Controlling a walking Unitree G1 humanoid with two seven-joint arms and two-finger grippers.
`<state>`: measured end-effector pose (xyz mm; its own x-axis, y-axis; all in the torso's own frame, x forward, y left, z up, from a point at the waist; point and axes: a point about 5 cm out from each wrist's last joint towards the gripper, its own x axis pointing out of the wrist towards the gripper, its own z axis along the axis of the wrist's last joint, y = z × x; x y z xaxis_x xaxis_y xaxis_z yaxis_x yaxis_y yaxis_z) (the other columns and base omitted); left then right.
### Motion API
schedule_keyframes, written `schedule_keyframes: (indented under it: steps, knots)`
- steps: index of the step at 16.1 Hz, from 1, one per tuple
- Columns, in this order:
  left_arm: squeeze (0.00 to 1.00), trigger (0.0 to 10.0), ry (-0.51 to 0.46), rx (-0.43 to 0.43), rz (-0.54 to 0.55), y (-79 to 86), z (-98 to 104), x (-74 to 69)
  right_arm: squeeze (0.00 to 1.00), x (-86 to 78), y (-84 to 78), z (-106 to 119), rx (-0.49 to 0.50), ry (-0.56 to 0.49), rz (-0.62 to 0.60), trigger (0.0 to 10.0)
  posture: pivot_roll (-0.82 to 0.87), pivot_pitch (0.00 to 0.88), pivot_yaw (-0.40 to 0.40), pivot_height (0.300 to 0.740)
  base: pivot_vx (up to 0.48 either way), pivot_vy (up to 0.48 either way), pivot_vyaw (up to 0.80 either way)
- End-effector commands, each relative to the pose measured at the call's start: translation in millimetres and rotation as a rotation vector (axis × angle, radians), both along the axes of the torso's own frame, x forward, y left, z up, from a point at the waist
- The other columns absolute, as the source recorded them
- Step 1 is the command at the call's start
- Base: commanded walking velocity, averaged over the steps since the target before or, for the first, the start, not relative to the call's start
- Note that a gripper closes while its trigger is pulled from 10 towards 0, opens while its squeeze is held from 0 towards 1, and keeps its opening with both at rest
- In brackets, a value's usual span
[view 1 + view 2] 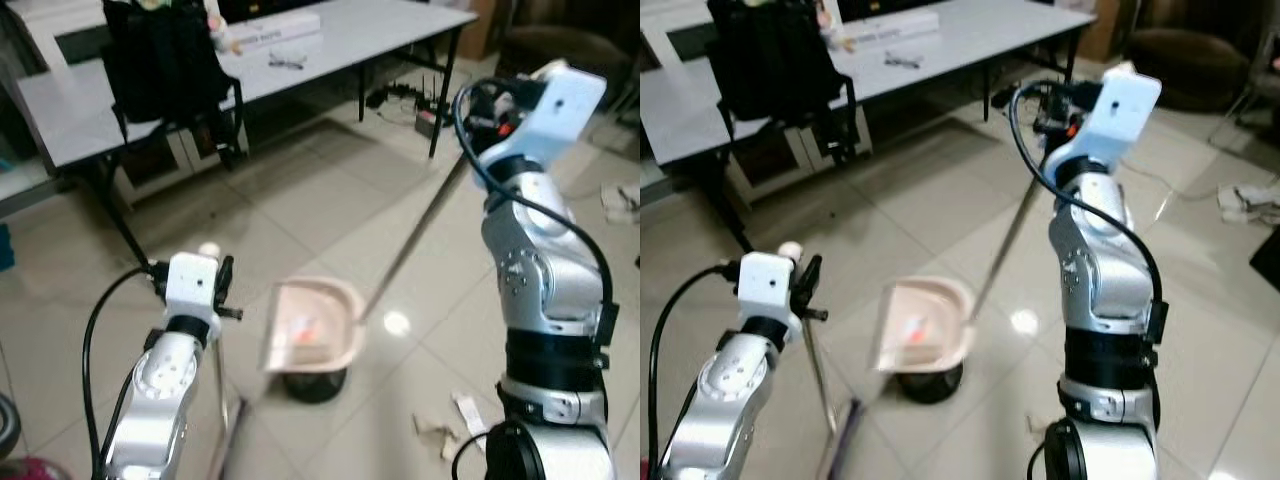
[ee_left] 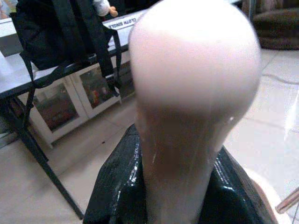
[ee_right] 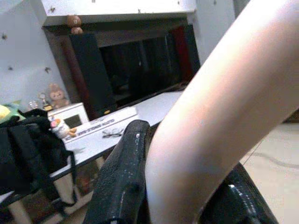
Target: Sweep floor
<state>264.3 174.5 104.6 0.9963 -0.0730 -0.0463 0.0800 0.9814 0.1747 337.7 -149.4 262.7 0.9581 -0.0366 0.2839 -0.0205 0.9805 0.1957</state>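
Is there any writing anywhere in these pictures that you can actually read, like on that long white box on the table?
Long white box on the grey table: one line of dark print runs along its side, partly readable in the left wrist view as "CLOTH SINGLE".
Small white box behind the black backpack: dark panel on its front, no legible words.
Nothing else bears readable text.
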Motion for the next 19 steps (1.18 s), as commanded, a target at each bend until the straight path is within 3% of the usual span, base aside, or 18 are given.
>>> schedule_keyframes:
  steps: [1, 7, 14, 19]
  knots:
    - [0.0, 10.0, -0.03, 0.043, 0.014, 8.0, 6.7, 0.8, 0.0, -4.6, 16.1, 17.7, -0.017, -0.1, 0.068, 10.0, -0.08, 0.0, 0.068, 0.74, 0.0, 0.0, 0.0]
    - [0.0, 10.0, -0.029, 0.052, 0.013, 7.0, 7.1, 2.8, 0.0, -8.8, 30.0, 24.9, -0.169, -0.197, 0.095, 10.0, -0.07, 0.0, 0.069, 0.74, 0.0, 0.0, 0.0]
    - [0.0, 10.0, -0.034, 0.058, 0.006, 6.2, 8.3, 4.5, 0.0, -17.3, 58.9, 15.5, -0.259, -0.31, 0.192, 10.0, -0.06, 0.0, 0.07, 0.74, 0.0, 0.0, 0.0]
    - [0.0, 10.0, -0.038, 0.066, -0.005, 4.7, 9.5, 5.9, 0.0, -28.3, 90.2, 5.8, -0.35, -0.394, 0.318, 10.0, -0.06, 0.0, 0.074, 0.74, 0.0, 0.0, 0.0]
